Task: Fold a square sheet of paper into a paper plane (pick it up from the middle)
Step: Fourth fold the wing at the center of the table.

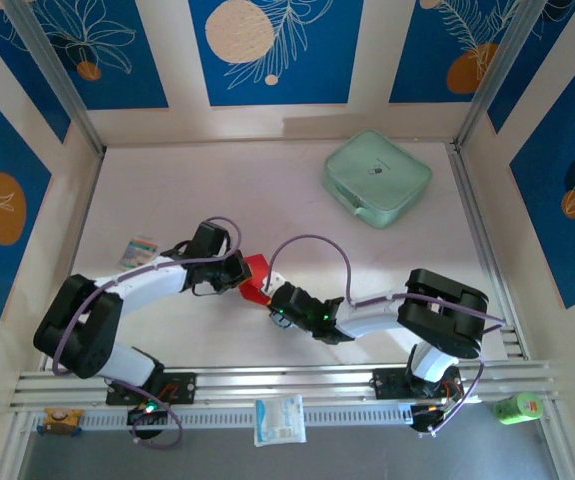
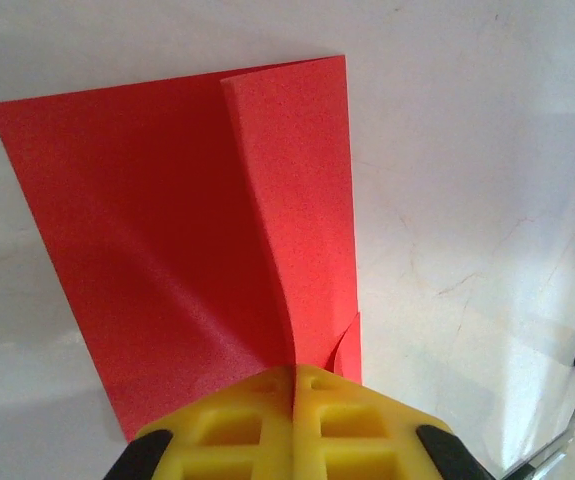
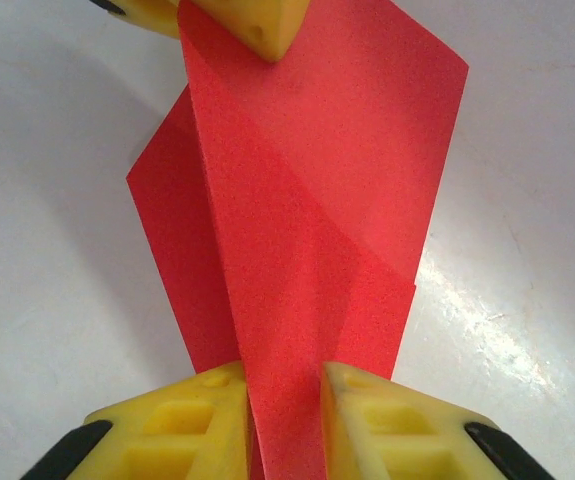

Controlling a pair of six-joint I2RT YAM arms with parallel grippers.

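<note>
The square sheet of paper [image 1: 256,273] is bright red, partly folded, and held up between my two grippers near the table's middle front. In the left wrist view the paper [image 2: 167,230] spreads away from my left gripper [image 2: 294,385], whose yellow jaws are pressed together on its near edge, with a folded flap standing on the right. In the right wrist view a strip of the paper [image 3: 297,200] runs between the parted jaws of my right gripper [image 3: 285,400]. The left gripper's fingertips [image 3: 257,25] pinch the far end there. From above, the left gripper [image 1: 239,272] and right gripper [image 1: 275,300] face each other.
A mint-green rounded zip case [image 1: 377,178] lies at the back right. A small white printed packet [image 1: 139,250] sits just behind the left forearm. Another white packet [image 1: 280,418] and a green item [image 1: 517,407] lie beyond the front rail. Patterned walls enclose the table [image 1: 217,190].
</note>
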